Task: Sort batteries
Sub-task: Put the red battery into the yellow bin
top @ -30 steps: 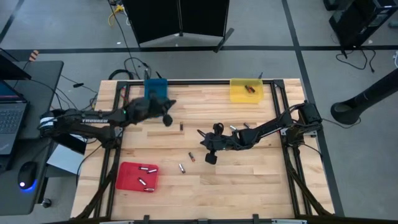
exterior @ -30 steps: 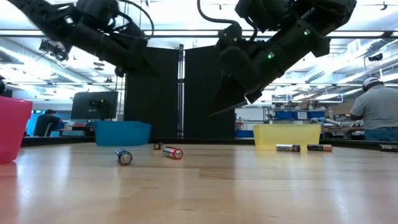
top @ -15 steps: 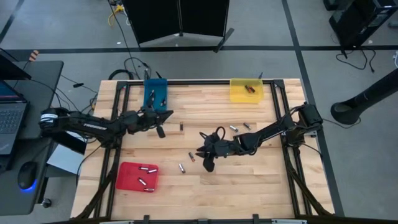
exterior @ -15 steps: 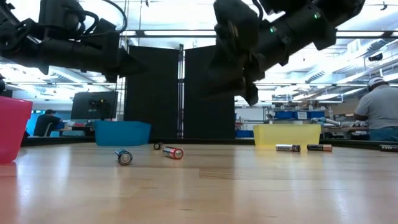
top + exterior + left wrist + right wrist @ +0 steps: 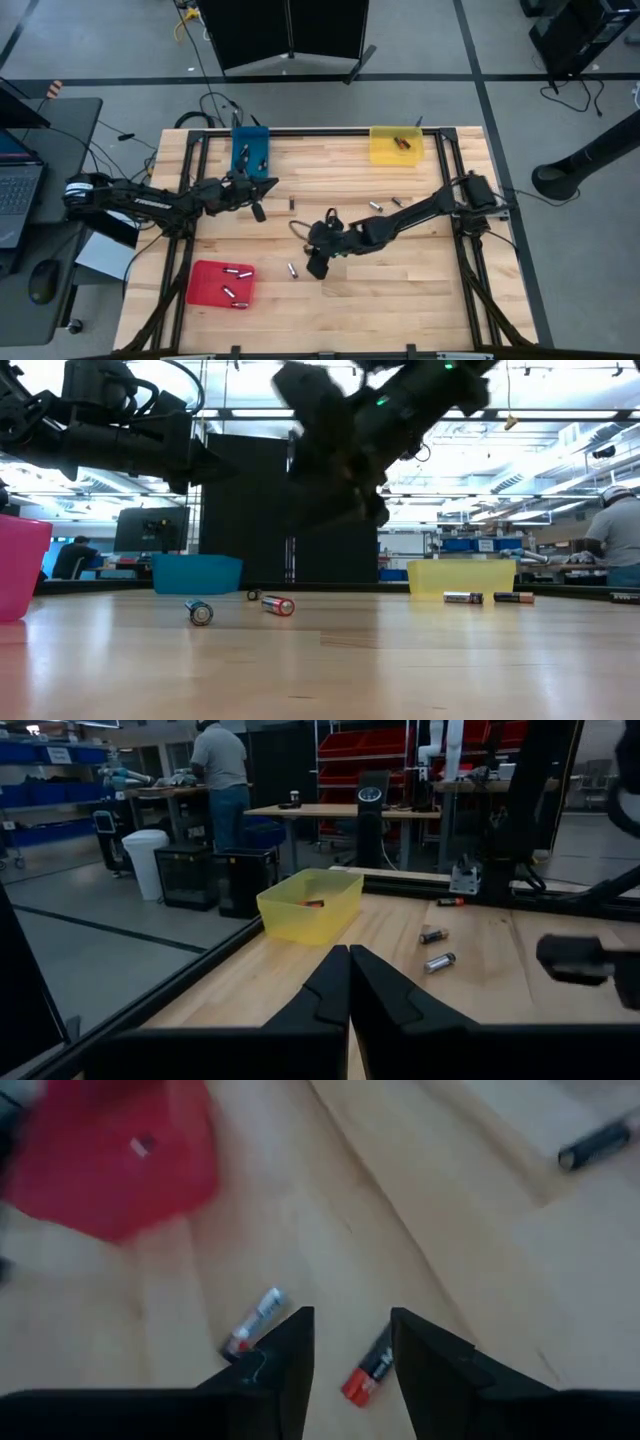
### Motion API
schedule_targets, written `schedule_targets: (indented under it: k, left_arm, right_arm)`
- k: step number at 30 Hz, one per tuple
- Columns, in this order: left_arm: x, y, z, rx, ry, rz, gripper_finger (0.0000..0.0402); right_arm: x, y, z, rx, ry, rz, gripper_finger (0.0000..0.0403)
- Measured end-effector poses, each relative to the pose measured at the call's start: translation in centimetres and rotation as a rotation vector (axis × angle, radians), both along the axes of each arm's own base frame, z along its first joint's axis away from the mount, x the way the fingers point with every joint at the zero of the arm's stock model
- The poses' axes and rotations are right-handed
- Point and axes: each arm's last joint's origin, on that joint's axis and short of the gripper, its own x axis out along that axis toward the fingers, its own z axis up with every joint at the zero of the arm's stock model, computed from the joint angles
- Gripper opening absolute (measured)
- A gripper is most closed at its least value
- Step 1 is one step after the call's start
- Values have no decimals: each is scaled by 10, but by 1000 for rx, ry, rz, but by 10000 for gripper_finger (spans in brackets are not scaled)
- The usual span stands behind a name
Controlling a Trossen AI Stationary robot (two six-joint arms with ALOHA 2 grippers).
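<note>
The right gripper, fingers parted and empty, hovers over two small cylindrical batteries on the pale wooden table near the red plastic tray. The left gripper, fingers shut together, hangs near the blue tray.

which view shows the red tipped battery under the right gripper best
The right wrist view: the red-tipped battery lies between the open right gripper fingers, beside a silvery battery. The high view shows it as a speck by the gripper. The low view shows it small; the left wrist view misses it.
</note>
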Motion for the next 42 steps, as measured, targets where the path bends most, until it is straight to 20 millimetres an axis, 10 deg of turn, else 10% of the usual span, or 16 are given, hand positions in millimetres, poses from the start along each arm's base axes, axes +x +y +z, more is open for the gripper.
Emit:
schedule_targets:
  k: [19, 29, 35, 42]
  left_arm:
    - [0, -1, 0, -1, 5, -14, 14]
    - [1, -2, -1, -2, 7, -22, 14]
    - [1, -2, -1, -2, 8, -24, 14]
    - [1, -2, -1, -2, 8, -24, 14]
  right_arm:
    - [39, -10, -44, -23, 302, -54, 145]
    - [38, -13, -55, -102, 365, 22, 61]
    - [28, -19, -37, -218, 399, 24, 61]
    - [3, -54, 29, -375, 430, -122, 61]
